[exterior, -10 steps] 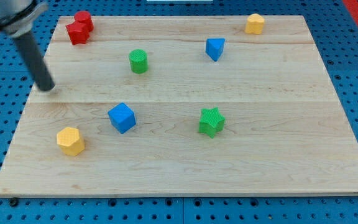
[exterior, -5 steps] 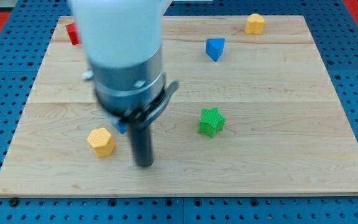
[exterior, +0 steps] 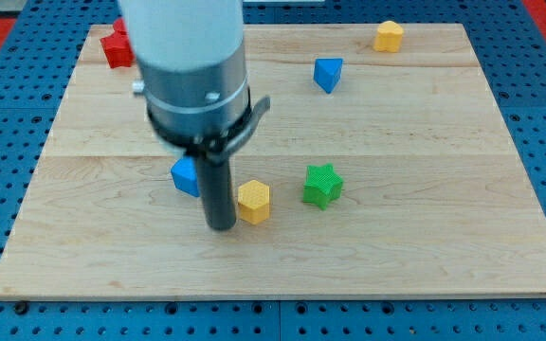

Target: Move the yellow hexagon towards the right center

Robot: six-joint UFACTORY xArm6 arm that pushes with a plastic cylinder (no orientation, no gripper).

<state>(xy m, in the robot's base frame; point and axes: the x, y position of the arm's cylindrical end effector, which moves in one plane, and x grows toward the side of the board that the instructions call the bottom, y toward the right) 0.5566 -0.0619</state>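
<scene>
The yellow hexagon (exterior: 253, 201) lies on the wooden board (exterior: 415, 218), a little below its middle. My tip (exterior: 221, 225) stands just left of the hexagon, touching or nearly touching its left side. A green star (exterior: 322, 185) is a short way to the hexagon's right. A blue cube (exterior: 186, 176) sits just left of the rod, partly hidden by it.
A blue triangular block (exterior: 327, 73) is at the upper middle. A second yellow block (exterior: 389, 36) sits at the top right. Red blocks (exterior: 116, 47) are at the top left, partly hidden by the arm. The arm's body hides the area where a green cylinder stood.
The yellow hexagon has slid right from the lower left to near the green star. My tip went from the upper left to the lower middle, now on the hexagon's left.
</scene>
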